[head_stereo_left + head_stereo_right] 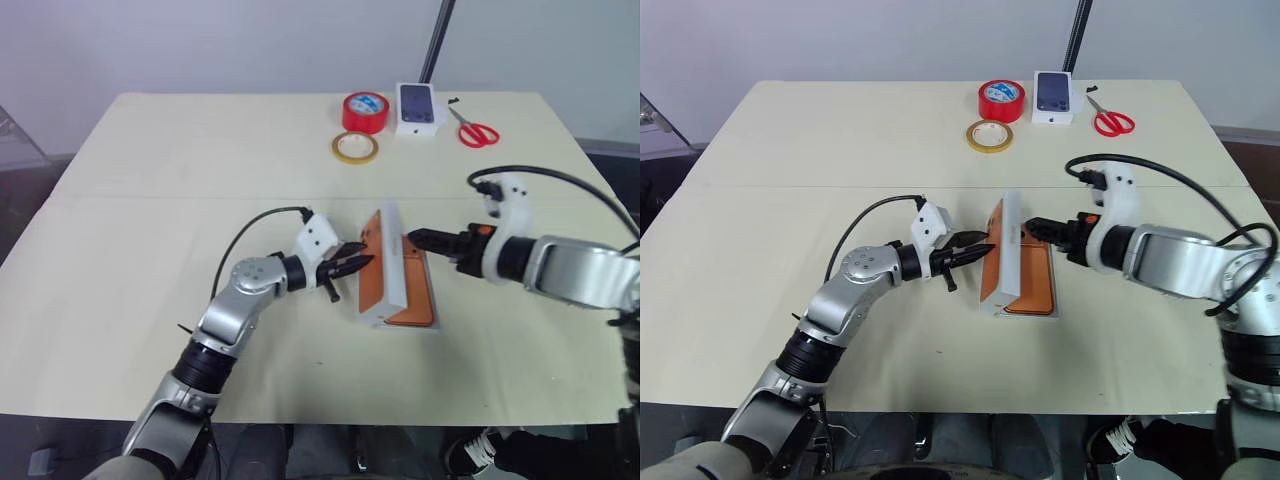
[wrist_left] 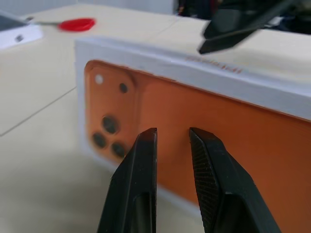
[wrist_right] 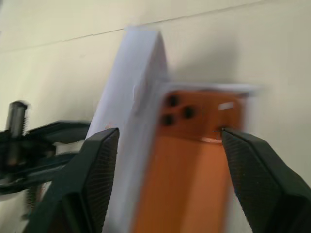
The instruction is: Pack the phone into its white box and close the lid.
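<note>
The white lid point(image 1: 372, 270) stands tilted on its long edge, its orange printed face toward my left gripper point(image 1: 358, 262). That gripper's fingers point(image 2: 141, 179) are a narrow gap apart with nothing between them, their tips right at the printed face point(image 2: 204, 126). The orange phone point(image 1: 418, 290) lies flat in its white box point(image 1: 400, 324) on the lid's far side, lenses point(image 3: 175, 109) showing. My right gripper point(image 1: 420, 240) hovers open over the phone's far end, close to the lid's top rim point(image 3: 133, 92), and holds nothing.
At the table's far edge are a red tape roll point(image 1: 365, 110), a tan tape ring point(image 1: 355, 148), a small white box with a dark phone picture point(image 1: 420, 108) and red scissors point(image 1: 477, 130). Bare tabletop point(image 1: 150, 240) surrounds the box.
</note>
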You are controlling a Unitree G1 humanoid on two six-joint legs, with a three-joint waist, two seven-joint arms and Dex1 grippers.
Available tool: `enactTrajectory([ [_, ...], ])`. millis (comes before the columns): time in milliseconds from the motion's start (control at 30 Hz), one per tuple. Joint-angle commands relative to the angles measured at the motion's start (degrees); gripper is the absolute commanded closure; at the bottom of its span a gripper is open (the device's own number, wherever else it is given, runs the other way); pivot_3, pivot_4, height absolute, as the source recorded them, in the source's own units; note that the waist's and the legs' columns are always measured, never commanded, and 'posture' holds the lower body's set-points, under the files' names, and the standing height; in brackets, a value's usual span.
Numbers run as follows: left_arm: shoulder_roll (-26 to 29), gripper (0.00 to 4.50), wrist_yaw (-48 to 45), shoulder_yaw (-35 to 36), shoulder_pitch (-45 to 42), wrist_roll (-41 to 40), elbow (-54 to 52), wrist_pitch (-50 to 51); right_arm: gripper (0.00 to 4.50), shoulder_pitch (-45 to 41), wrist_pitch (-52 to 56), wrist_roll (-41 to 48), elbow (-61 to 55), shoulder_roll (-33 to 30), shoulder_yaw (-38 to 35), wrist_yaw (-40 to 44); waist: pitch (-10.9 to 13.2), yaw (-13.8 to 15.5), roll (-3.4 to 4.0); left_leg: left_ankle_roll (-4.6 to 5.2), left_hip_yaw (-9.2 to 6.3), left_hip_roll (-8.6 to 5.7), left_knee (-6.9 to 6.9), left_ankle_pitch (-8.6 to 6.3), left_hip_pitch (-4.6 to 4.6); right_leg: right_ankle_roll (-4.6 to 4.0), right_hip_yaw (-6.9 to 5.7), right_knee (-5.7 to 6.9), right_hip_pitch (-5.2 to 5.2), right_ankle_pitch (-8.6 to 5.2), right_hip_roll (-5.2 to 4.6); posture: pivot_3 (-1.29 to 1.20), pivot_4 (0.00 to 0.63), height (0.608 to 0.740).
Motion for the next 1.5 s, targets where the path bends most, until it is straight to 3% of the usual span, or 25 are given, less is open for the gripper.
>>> enactTrajectory([
  [33, -1.5, 3.4, -0.5, -1.4, -1.6, 1.4, 0.6, -2.1, 2.91, -0.8, 2.0, -12.9, -4.0, -4.9, 1.7, 9.3, 0.0, 0.0, 0.01, 0.0, -0.01, 0.0, 0.01, 0.0, 0.0, 0.0, 0.0, 0.0, 0.0, 0.0, 0.0, 0.0, 0.15, 0.74],
  [133, -3.2, 3.4, -0.2, -1.0, -2.1, 1.0, 1.7, -2.1, 4.48, -0.6, 0.8, -29.9, -10.0, -10.2, 9.0, 19.4, 0.0, 0.0, 0.03, 0.0, -0.01, 0.0, 0.0, 0.0, 0.01, 0.0, 0.0, 0.0, -0.02, 0.0, 0.0, 0.0, 0.15, 0.74],
  [267, -4.2, 3.4, 1.0, 1.4, -1.9, -0.5, 0.5, -0.1, 4.48, 0.7, -3.4, -45.1, -13.6, -12.2, 15.3, 28.7, 0.0, 0.1, 0.02, 0.0, -0.03, -0.01, 0.02, 0.0, -0.01, 0.0, 0.0, 0.0, -0.05, 0.0, -0.03, 0.0, 0.15, 0.74],
  [567, 0.5, 3.4, 8.7, 9.5, -3.2, -0.5, -0.6, 12.6, 4.48, 1.3, -5.8, -62.8, -15.3, -5.6, 19.9, 36.3, 0.0, 0.0, 0.02, -0.01, -0.05, 0.0, 0.03, 0.0, 0.0, 0.01, 0.0, 0.03, -0.06, 0.0, -0.03, 0.0, 0.15, 0.74],
  [800, 3.2, 3.4, 7.3, 3.9, -4.8, 3.6, 3.6, 15.6, 4.48, -0.2, -4.5, -70.2, -14.8, 0.6, 21.4, 40.0, 0.0, 0.3, 0.0, -0.01, -0.06, -0.09, 0.11, 0.01, -0.01, 0.02, -0.03, 0.01, 0.01, 0.01, -0.09, 0.0, 0.15, 0.74],
  [1033, 1.9, 3.4, 0.8, 0.6, -5.2, 1.5, 2.6, 16.2, 4.48, -0.6, -2.7, -74.7, -15.6, 4.1, 21.4, 43.6, 0.0, 0.1, -0.01, -0.02, -0.08, -0.06, 0.08, 0.01, -0.01, 0.02, -0.03, 0.03, -0.02, 0.01, -0.08, 0.0, 0.15, 0.74],
  [1500, 1.1, 3.4, -4.2, -0.5, -5.0, -0.2, -2.7, 18.5, 4.48, 5.2, 2.0, -76.8, -21.8, 2.3, 16.4, 50.5, 0.0, 0.1, 0.0, -0.02, -0.08, -0.07, 0.1, 0.01, -0.01, 0.02, -0.03, 0.03, 0.0, 0.01, -0.09, 0.0, 0.15, 0.74],
])
